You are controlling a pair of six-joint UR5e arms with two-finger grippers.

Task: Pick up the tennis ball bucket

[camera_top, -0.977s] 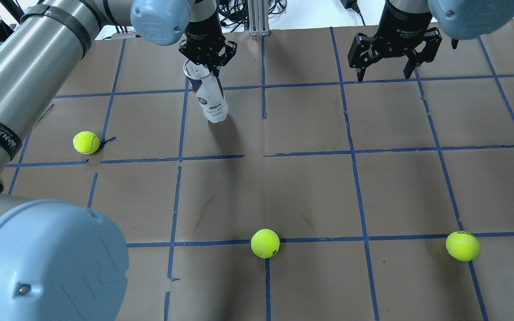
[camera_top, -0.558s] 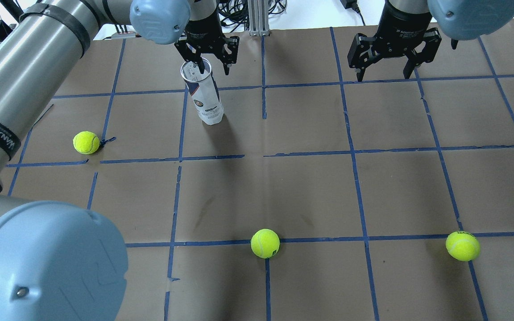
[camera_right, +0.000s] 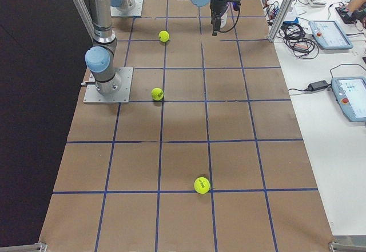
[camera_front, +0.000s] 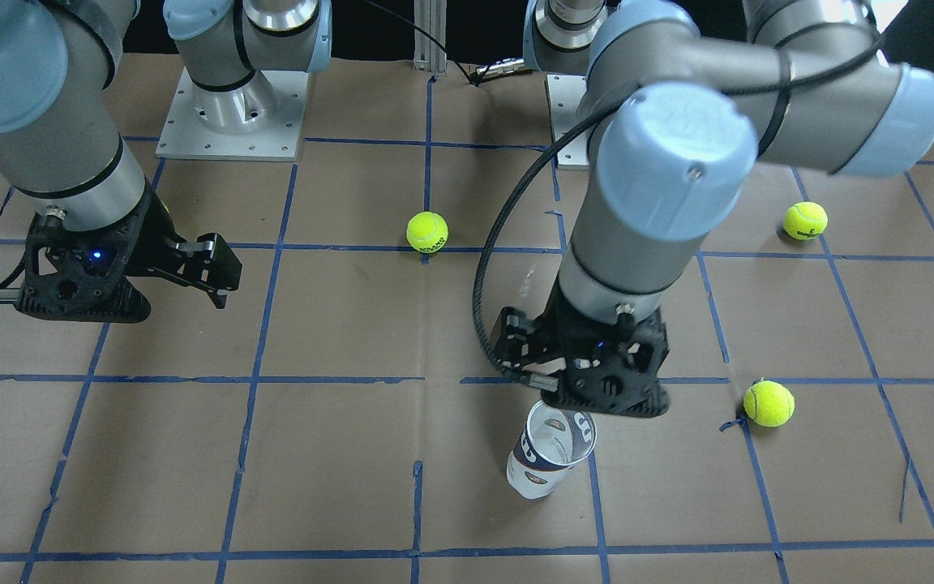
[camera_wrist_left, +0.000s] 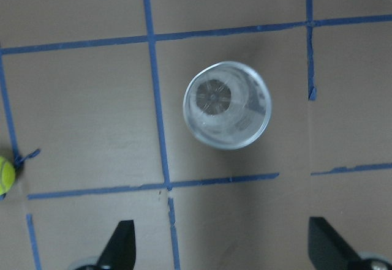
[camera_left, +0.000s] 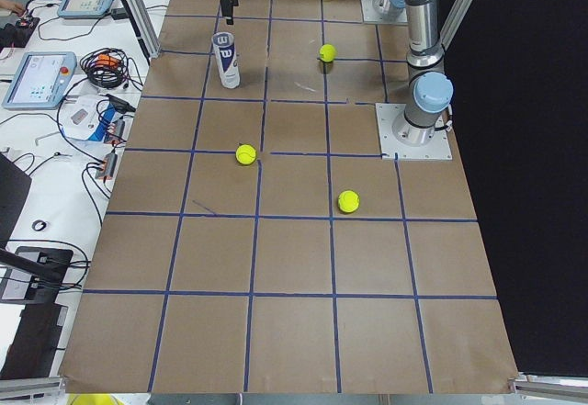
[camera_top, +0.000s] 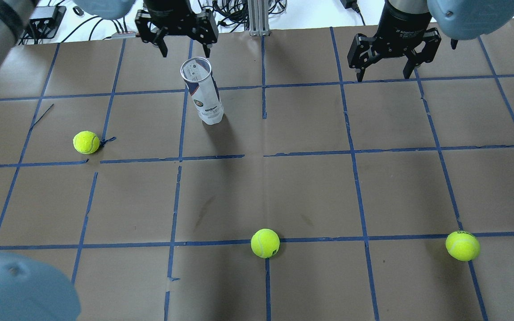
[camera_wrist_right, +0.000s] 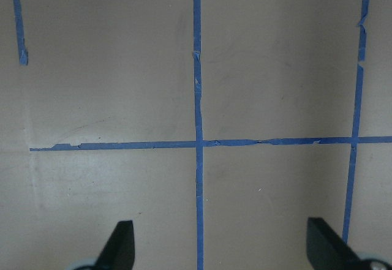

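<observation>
The tennis ball bucket (camera_top: 203, 93), a slim clear can with a white and navy label, stands upright and free on the brown table. It also shows in the front view (camera_front: 550, 454), the left side view (camera_left: 226, 59) and, from straight above with its mouth open, the left wrist view (camera_wrist_left: 226, 105). My left gripper (camera_top: 185, 52) is open and empty, hovering above and just behind the bucket's rim, touching nothing; its fingertips (camera_wrist_left: 120, 245) show at the bottom of the wrist view. My right gripper (camera_top: 383, 76) is open and empty over bare table far to the right.
Five yellow-green tennis balls lie loose, among them one left of the bucket (camera_top: 86, 142), one near the front centre (camera_top: 265, 243), one at the front right (camera_top: 462, 245). Blue tape lines grid the table. Cables and a metal post (camera_top: 257, 18) stand beyond the far edge.
One second ago my left gripper was shut on the tilted bucket's rim. It opened, the bucket settled upright on the table, and the gripper has risen and drawn back from it.
</observation>
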